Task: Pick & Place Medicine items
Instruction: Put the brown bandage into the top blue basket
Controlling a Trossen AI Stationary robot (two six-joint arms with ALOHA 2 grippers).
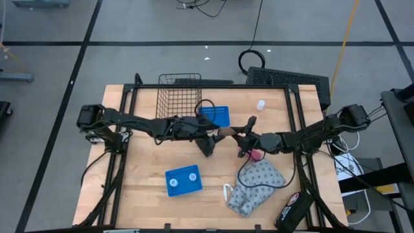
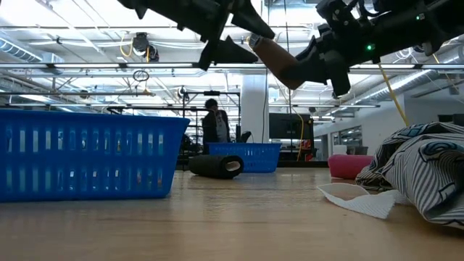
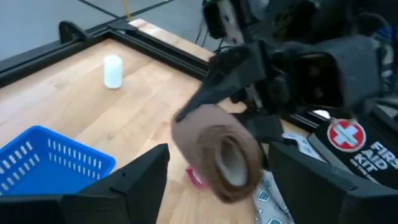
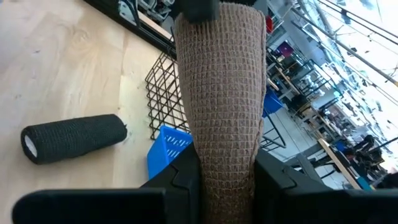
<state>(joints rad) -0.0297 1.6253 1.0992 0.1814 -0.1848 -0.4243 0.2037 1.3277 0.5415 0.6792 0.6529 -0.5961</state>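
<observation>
Midair, the right pincer grips a brown bandage roll above the table; the left pincer stands wide just before it.
Two white bottles sit in a blue tray; a third bottle stands near the table's far edge. A black pouch reads "FIRST AID KIT".

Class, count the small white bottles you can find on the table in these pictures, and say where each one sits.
3. Two white bottles sit inside the near blue tray; a third white bottle stands alone on the table near the far edge. Others may be hidden under the arms.
</observation>
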